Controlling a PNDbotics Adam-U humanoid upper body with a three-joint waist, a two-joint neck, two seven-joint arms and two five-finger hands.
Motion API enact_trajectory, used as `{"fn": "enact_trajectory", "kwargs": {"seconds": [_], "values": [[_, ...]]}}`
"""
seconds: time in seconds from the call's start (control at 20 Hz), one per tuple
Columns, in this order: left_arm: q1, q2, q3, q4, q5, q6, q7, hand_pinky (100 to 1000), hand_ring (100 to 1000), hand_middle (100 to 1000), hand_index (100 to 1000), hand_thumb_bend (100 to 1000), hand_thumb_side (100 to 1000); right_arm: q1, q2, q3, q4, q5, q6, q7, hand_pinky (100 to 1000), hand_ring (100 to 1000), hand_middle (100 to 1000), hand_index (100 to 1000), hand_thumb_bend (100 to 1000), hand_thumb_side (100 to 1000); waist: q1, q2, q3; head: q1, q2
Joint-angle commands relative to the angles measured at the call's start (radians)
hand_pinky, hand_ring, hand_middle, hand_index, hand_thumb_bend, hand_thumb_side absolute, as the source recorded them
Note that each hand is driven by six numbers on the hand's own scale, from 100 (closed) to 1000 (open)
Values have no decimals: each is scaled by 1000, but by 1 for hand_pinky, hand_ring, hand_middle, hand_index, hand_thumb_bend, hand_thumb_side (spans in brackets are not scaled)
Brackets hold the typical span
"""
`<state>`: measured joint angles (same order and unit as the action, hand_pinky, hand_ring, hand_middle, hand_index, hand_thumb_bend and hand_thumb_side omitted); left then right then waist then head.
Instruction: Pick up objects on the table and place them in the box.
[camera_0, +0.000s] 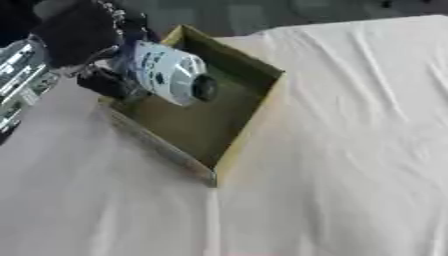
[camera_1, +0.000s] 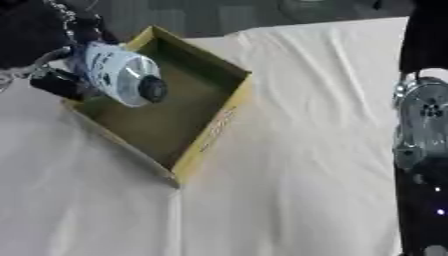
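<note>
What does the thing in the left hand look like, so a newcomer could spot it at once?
Start at the open cardboard box lying askew on the cloth-covered table. Over its far left corner, the left hand has its fingers curled round a bottle. It is pale, with dark printed markings and a dark round cap pointing toward the box's middle, the only loose item in view.
</note>
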<state>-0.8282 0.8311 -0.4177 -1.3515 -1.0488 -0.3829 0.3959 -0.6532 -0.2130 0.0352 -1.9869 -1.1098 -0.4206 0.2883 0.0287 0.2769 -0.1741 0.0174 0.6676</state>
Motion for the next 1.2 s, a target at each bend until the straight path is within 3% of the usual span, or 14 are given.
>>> {"fn": "enact_trajectory", "kwargs": {"seconds": [0.05,0.1,0.15,0.2,0.25,0.3,0.35,0.55,0.75,0.95,1.2], "values": [[-23,7,8,8,20,34,-12,100,100,187,464,130,589,-27,0,-7,-13,-5,1,-9,317,435,483,684,100,893,3,-13,-5,-11,-21],[-24,3,4,16,29,41,-24,100,100,234,485,100,646,-30,1,-7,-13,-6,1,-10,317,434,482,684,100,893,4,-12,-7,-10,-24],[-25,-1,-2,21,41,38,-41,100,100,203,470,100,619,-32,2,-7,-13,-6,1,-12,317,435,483,684,100,893,5,-11,-8,-9,-25],[-24,-3,-10,30,51,35,-71,141,454,567,756,386,766,-33,2,-8,-13,-6,1,-13,317,434,482,684,100,893,6,-10,-10,-9,-27],[-21,-5,-21,46,59,36,-143,179,496,612,785,386,766,-35,3,-8,-13,-6,1,-14,317,434,482,684,100,894,7,-10,-11,-8,-27],[-24,-8,-25,50,71,35,-208,465,707,817,898,562,853,-35,3,-8,-13,-6,1,-15,317,434,482,684,100,893,8,-10,-11,-6,-27],[-26,-10,-29,46,84,32,-273,551,751,851,912,584,879,-35,2,-9,-13,-6,1,-16,318,434,482,683,100,893,8,-11,-11,-5,-25],[-36,-1,-20,-12,157,27,-400,726,835,897,946,613,934,-29,-3,-11,-13,-4,-1,-18,317,434,482,683,100,893,8,-17,-5,-5,-14],[-42,16,-9,-68,225,35,-432,803,885,928,965,635,998,-16,-12,-12,-13,1,-5,-16,317,434,482,683,100,893,7,-26,6,-12,3],[-40,42,7,-119,279,58,-430,837,907,939,962,622,1000,-5,-22,-12,-13,4,-11,-12,316,434,482,681,100,892,8,-35,19,-18,10],[3,105,47,-202,339,108,-408,817,886,932,948,551,977,8,-35,-14,-13,9,-18,-10,316,434,482,681,100,892,8,-44,36,-29,7]]}}
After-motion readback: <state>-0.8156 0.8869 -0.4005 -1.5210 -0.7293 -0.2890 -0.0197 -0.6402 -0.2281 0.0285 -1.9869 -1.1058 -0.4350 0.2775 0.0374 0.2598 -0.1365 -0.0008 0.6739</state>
